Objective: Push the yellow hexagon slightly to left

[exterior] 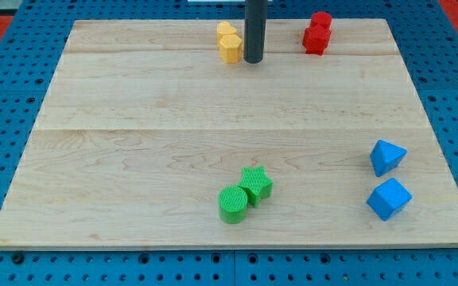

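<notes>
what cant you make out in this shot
- Camera view: the rod's upper part and the arm are cut off by the view's top edge.
- Whether my tip touches the yellow hexagon just to its left; the angle leaves any gap unclear.
- The red block at the view's top right: exact shape too small to tell.
- The far sides of the blue blocks, turned away from the camera.

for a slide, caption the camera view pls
Tip just right of the yellow hexagon, poised to push it left.

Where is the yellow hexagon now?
The yellow hexagon sits near the view's top edge of the board, just left of my tip; the red block is farther right.
</notes>
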